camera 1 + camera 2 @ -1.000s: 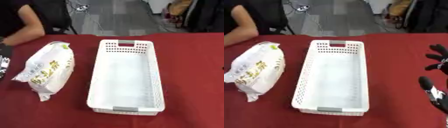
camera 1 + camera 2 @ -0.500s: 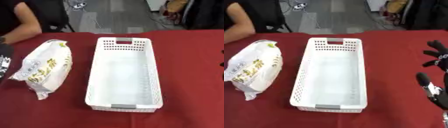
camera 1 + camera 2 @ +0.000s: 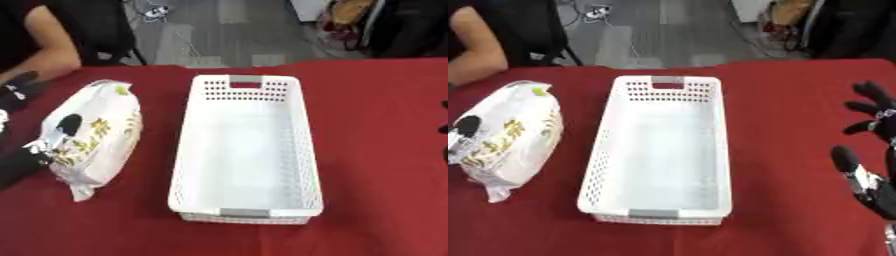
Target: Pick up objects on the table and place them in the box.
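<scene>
Red bench [image 3: 376, 165], with a white perforated plastic box [image 3: 246, 150] lying lengthwise near the middle, grey handle grips at its near and far ends, nothing inside. Left of the box, apart from it, a white plastic bag [image 3: 92, 135] printed with yellow-green leaf marks, lying on its side, sealed end toward the near edge. Left hand [image 3: 26, 150] at the left edge, black, set against the bag's left flank with a thumb tip up on the printed face; fingers on the far side mostly hidden, cannot tell whether curled round the bag or merely touching. Right hand [image 3: 872, 165] at the right edge, well clear of the box, fingers spread and straight, holding nothing.
</scene>
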Motion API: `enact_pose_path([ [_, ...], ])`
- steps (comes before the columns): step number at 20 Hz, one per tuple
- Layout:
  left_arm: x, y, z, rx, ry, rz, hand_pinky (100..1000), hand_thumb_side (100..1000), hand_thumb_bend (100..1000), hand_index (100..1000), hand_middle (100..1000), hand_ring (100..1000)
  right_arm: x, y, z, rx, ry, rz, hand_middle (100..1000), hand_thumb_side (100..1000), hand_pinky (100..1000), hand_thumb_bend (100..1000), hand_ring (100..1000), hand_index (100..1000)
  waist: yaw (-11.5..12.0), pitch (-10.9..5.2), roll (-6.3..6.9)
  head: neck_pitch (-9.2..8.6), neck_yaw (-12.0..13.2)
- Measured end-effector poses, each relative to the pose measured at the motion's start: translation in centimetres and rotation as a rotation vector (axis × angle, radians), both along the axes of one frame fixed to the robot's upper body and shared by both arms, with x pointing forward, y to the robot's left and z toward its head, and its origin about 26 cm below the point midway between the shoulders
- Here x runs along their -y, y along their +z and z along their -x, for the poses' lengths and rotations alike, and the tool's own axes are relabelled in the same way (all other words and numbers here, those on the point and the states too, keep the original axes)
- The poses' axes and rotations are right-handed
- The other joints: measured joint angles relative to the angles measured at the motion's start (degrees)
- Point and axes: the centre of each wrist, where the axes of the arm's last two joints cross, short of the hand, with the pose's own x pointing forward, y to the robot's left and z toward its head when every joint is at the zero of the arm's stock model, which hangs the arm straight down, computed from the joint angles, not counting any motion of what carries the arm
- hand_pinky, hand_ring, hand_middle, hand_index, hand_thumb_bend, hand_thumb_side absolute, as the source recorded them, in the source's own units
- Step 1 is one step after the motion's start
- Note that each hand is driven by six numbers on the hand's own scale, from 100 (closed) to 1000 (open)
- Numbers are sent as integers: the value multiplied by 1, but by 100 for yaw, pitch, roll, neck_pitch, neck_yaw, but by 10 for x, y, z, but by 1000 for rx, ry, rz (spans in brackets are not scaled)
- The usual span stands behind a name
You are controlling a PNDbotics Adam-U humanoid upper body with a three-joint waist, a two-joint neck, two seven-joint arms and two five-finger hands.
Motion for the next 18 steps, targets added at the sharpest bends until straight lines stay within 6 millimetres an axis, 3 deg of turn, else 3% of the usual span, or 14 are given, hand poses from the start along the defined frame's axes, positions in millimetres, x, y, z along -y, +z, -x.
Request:
enact_pose_path([
  [7, 6, -3, -8, -62, 16, -119, 873, 786, 1000, 922, 960, 865, -1, 0, 0, -1, 7, -2, 889, 901, 559, 640, 797, 1000, -20, 0, 0, -24, 0],
  [18, 7, -5, -15, -77, 83, -146, 879, 782, 1000, 916, 961, 871, -1, 0, 0, -2, 7, -2, 889, 902, 559, 640, 797, 1000, -27, -1, -1, -46, 0],
])
